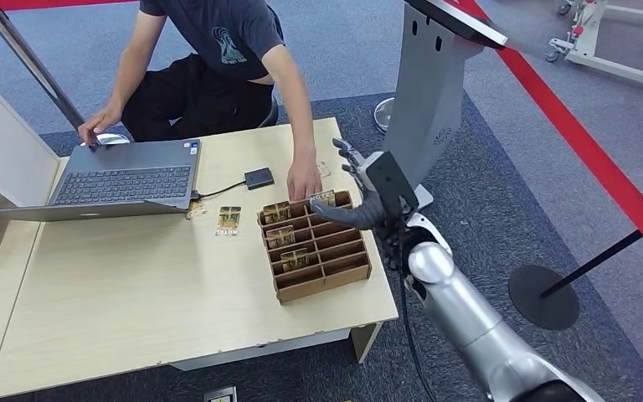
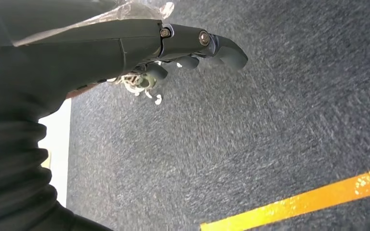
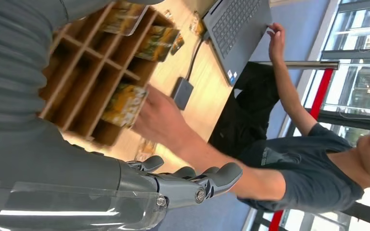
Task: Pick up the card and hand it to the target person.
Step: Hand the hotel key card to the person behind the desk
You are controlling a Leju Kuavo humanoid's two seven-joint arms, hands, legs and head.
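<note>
A card (image 1: 322,198) with a yellow-green print stands at the back right corner of the wooden compartment box (image 1: 322,272). The person's hand (image 1: 304,180) reaches across the table and touches this card (image 3: 125,103) with its fingertips (image 3: 147,118). My right hand (image 1: 360,188) hovers at the same corner, fingers spread upward and thumb lying just below the card; nothing is pinched. In the right wrist view my right hand's fingers (image 3: 192,178) sit apart from the card. My left hand (image 2: 173,53) hangs over dark carpet and holds nothing.
Three more cards (image 1: 281,236) stand in the box and a few cards lie flat on the table. A laptop (image 1: 126,180) and a small black device (image 1: 259,177) sit at the back. A grey stand (image 1: 427,84) rises right of the table.
</note>
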